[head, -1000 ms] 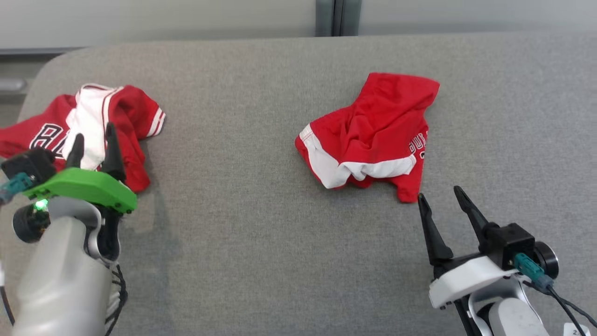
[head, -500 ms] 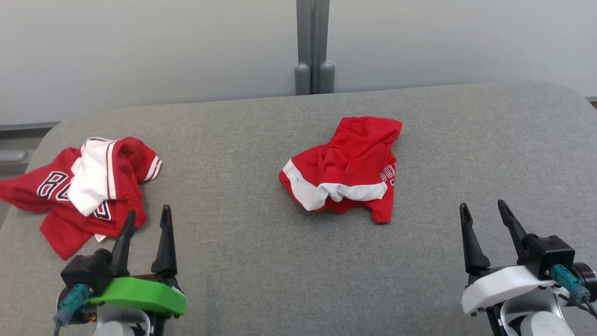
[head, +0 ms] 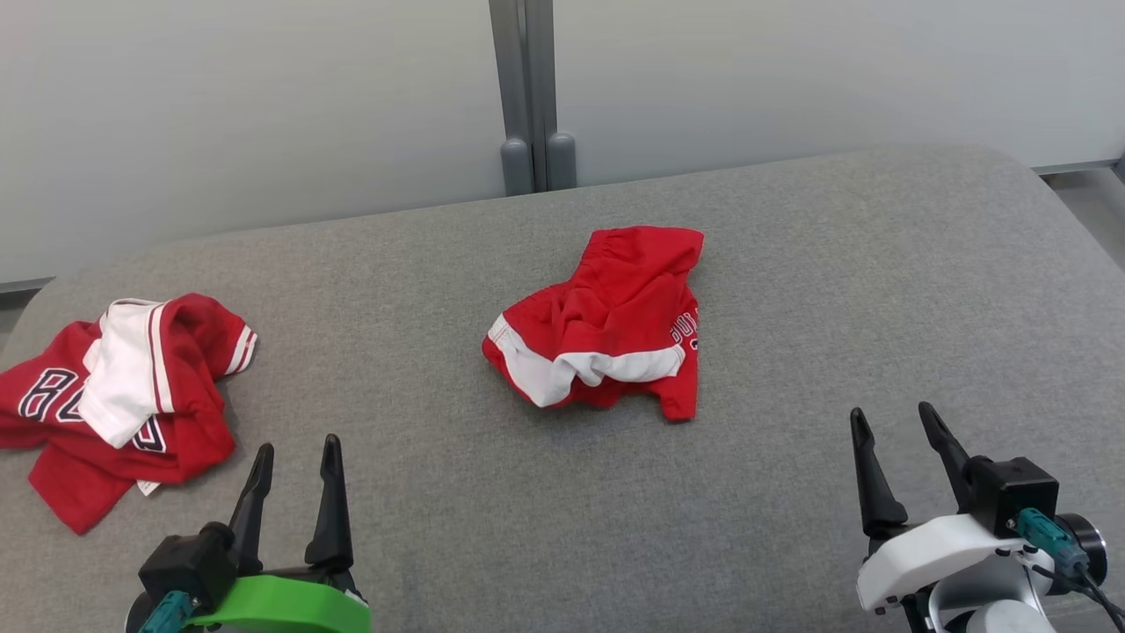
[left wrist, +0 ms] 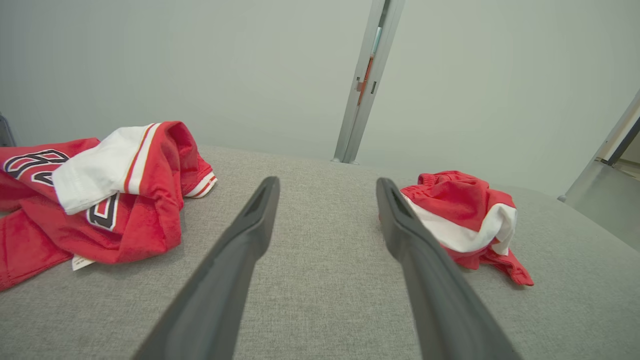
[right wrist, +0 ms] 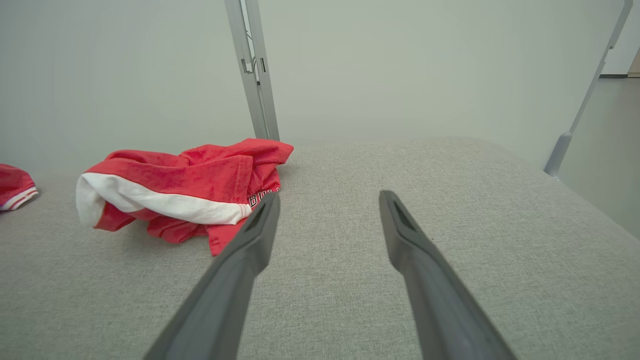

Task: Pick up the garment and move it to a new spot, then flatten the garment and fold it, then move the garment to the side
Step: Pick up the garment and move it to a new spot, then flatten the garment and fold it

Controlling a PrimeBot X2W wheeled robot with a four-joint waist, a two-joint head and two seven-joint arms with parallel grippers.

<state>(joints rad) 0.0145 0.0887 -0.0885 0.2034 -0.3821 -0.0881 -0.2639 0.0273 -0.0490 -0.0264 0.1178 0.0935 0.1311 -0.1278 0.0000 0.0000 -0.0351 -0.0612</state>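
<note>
A crumpled red garment (head: 615,325) with white trim lies bunched near the middle of the grey padded table (head: 791,264). It also shows in the left wrist view as the red garment (left wrist: 460,210) and in the right wrist view as the red garment (right wrist: 190,190). My left gripper (head: 297,444) stands open at the near left, nothing between its fingers, as the left gripper (left wrist: 327,181) confirms. My right gripper (head: 891,411) is open at the near right, to the right of the garment and apart from it; the right gripper (right wrist: 328,194) is empty.
A second red and white jersey (head: 114,396) with dark lettering lies heaped at the table's left edge, just beyond my left gripper. A pale wall with a grey post (head: 527,105) stands behind the table. The table's right side drops to the floor (head: 1099,202).
The head camera has lifted and shifted, so the whole picture moved. My left gripper drew back off the jersey toward the near edge. My right gripper moved away from the middle garment's hem.
</note>
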